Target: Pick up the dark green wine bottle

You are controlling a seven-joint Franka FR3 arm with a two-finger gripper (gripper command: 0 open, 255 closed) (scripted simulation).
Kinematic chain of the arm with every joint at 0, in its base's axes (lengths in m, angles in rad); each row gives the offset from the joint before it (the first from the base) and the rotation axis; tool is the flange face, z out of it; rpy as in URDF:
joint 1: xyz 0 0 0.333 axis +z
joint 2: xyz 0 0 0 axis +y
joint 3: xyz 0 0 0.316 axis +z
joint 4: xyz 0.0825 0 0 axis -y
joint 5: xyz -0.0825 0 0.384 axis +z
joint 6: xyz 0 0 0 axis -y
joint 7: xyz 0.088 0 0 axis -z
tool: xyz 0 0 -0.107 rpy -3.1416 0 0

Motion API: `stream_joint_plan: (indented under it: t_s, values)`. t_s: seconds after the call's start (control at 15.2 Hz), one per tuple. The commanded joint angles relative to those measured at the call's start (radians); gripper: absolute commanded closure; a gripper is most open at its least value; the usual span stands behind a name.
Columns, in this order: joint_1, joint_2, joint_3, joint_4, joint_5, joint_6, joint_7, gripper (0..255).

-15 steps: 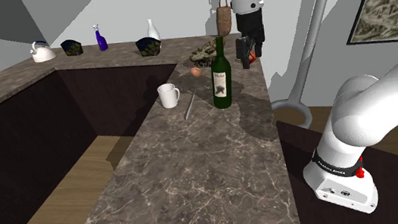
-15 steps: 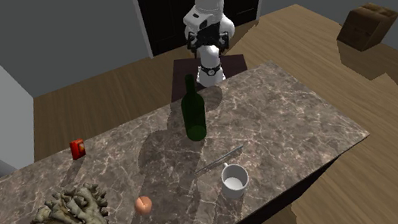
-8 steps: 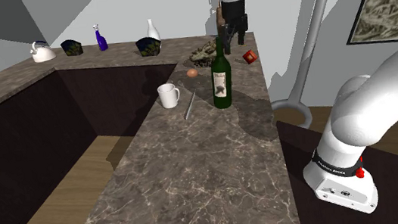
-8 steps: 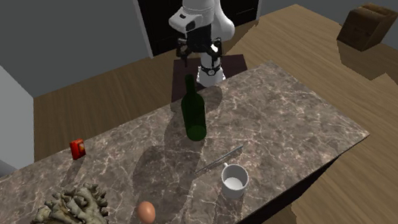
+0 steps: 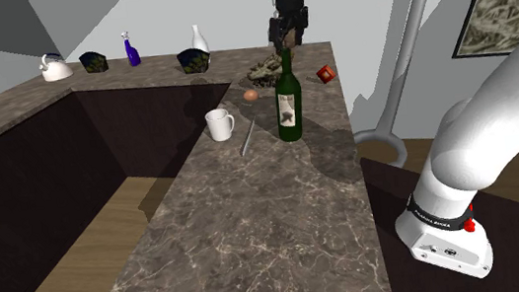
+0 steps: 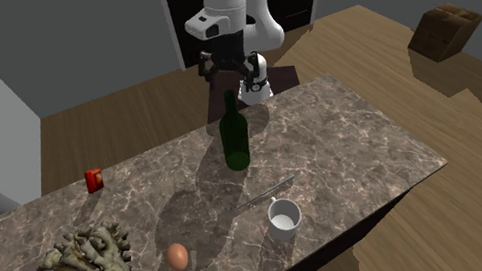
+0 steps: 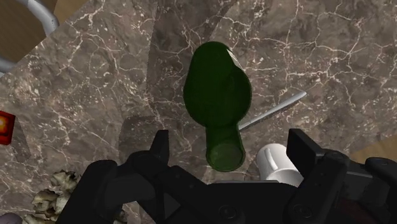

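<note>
Swinging over from the shoulder view's right, the gripper [image 6: 226, 73] had arrived above the dark green wine bottle [image 5: 289, 107], which stood upright on the marble counter [image 5: 255, 220] near a white mug [image 5: 219, 124]. Its fingers were spread wide, the bottle's mouth lined up between them (untouched). A straight descent, closing on the neck below the lip, looked the surest grip.

The dark green wine bottle [image 5: 289, 102] stands upright on the marbled counter [image 5: 254, 210], a pale label on its body. It sits straight below the tool [image 5: 288, 36], its mouth lined up between the spread fingers [image 7: 160, 145], untouched.
</note>
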Motion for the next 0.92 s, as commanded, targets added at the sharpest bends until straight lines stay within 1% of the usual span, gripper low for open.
stream_joint_plan:
  t_s: [0.0,0.26,0.4,0.46,0.86]
  values:
    - [-0.001,0.004,-0.002,-0.018,0.0,0.026,0.0,0]
    - [-0.002,-0.001,-0.003,-0.077,-0.002,0.08,0.002,0]
    - [-0.002,-0.002,-0.003,-0.086,-0.002,0.088,0.003,0]
    - [-0.001,-0.001,-0.003,-0.086,-0.002,0.089,0.003,255]
    - [-0.001,-0.003,-0.002,-0.088,-0.002,0.088,0.004,255]
